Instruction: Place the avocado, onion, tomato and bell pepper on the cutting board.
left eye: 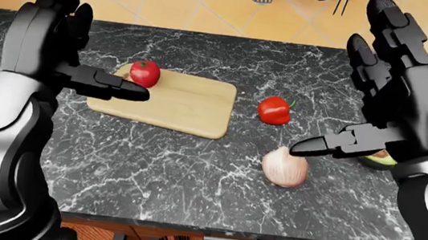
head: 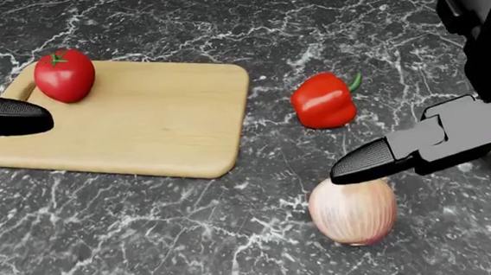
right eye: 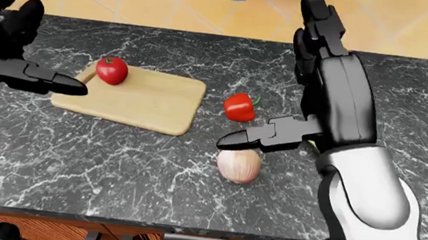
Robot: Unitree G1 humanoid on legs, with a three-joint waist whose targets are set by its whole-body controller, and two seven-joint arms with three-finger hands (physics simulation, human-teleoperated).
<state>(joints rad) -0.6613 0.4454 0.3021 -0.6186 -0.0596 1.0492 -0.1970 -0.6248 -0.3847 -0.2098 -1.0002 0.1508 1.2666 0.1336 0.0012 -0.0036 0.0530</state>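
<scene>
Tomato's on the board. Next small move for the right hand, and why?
Probably lower the open right hand onto the onion and close round it. Only the tomato sits on the cutting board; the onion lies on the counter just under the right thumb, nearer than the bell pepper.
</scene>
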